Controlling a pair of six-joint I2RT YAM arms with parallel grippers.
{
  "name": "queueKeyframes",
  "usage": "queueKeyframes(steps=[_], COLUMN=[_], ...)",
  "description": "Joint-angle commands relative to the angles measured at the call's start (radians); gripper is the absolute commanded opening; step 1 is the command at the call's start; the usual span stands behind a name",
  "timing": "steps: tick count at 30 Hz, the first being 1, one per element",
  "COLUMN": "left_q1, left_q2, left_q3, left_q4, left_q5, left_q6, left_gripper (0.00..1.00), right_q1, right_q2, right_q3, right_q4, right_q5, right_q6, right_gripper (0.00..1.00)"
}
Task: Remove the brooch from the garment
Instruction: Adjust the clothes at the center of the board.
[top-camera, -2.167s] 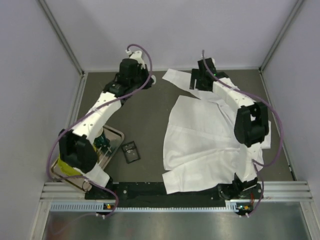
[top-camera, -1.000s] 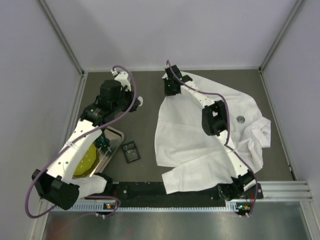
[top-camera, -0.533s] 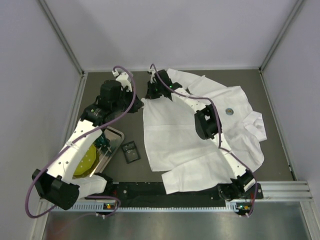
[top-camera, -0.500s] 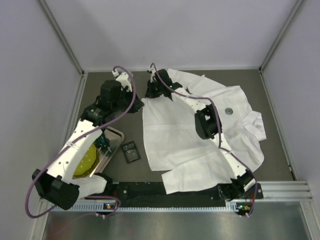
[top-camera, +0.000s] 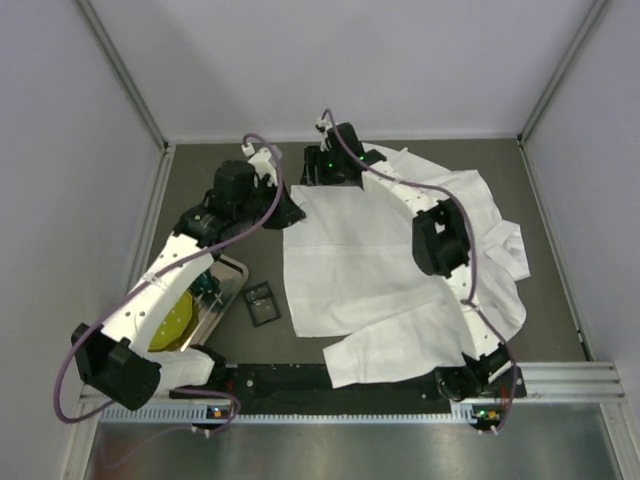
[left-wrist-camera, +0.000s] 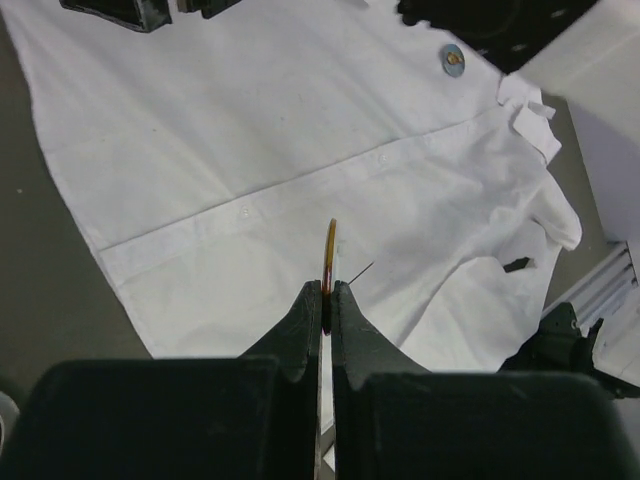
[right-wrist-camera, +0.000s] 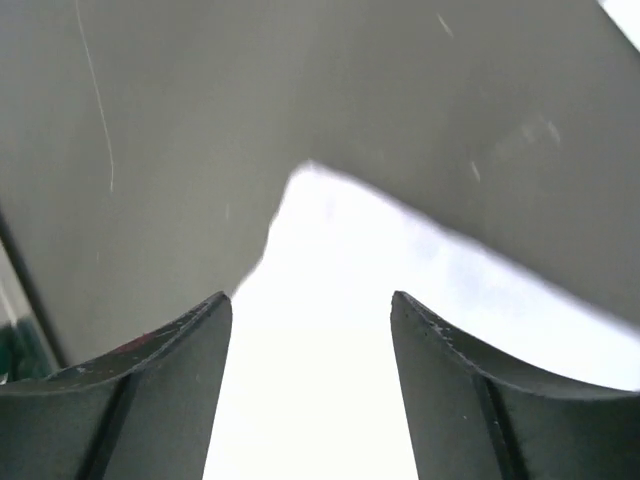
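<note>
Where the one table (top-camera: 200, 175) lies bare, it is dark grey: a wide patch left of the cloth, a thin strip along the far wall and another down the right side. One garment (top-camera: 350, 260) is spread flat over the middle and right. Its straight left edge faces the open patch and its near hem reaches the black rail at the table's near edge.

Two arms reach in. The left arm (top-camera: 170, 265) ends just beside that left edge, and the right arm (top-camera: 440, 240) crosses over the cloth to its far left corner.

One metal tray (top-camera: 236, 268) sits at the left with a yellow thing (top-camera: 172, 320) in it. One small black box (top-camera: 262, 303) lies between tray and garment, touching neither.

The right gripper (right-wrist-camera: 310, 298) is released, its fingers spread above the cloth's corner. The left gripper (left-wrist-camera: 327, 295) is clenched on one thin gold-edged piece (left-wrist-camera: 330, 250), seen edge-on; what it is I cannot tell.

One round brooch (left-wrist-camera: 453, 59) sits on the cloth near the collar, hidden in the top view.
</note>
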Motion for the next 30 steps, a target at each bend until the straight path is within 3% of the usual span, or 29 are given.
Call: queueKeyframes(steps=[1,4,8,14,15,18,20,24,30], left_q1=[-0.087,-0.16,-0.197,-0.222,-0.228,-0.251,-0.266,-0.268,-0.271], left_q2=[0.049,0.091,0.116,0.096,0.088,0.07,0.076,0.07,0.102], left_q3=[-0.003,-0.001,-0.058,-0.226,-0.26,-0.345,-0.371,-0.4,-0.424], left_q4=[0.119,0.166,0.403,0.772,0.918,1.047,1.133,1.199,1.394], left_q5=[0.071,0.081,0.22,0.324,0.33,0.356,0.374,0.396,0.492], left_q6=[0.024,0.039,-0.039,-0.243,-0.296,-0.359,-0.378,-0.416,-0.531], left_gripper=[0.0,0.0,0.0,0.0,0.0,0.0,0.0,0.0,0.0], right_q1=[-0.046,-0.082,-0.157,-0.205,-0.212,-0.217,-0.218,-0.218,-0.218], right_q2=[-0.44,-0.718,-1.006,-1.437,-1.488,-1.692,-1.781,-1.875,-1.871], right_q3=[-0.259,-0.575,-1.0,-1.405,-1.444,-1.574,-1.652,-1.728,-1.722], right_q4=[-0.12,-0.131,-0.129,-0.11,-0.105,-0.039,0.048,0.129,0.332], right_q5=[0.043,0.046,-0.015,-0.103,-0.114,-0.205,-0.349,-0.506,-0.581], right_q6=[-0.029,-0.032,-0.045,-0.031,-0.014,0.024,0.037,0.044,0.168], right_gripper=[0.69,0.76,0.79,0.81,0.81,0.82,0.82,0.77,0.74])
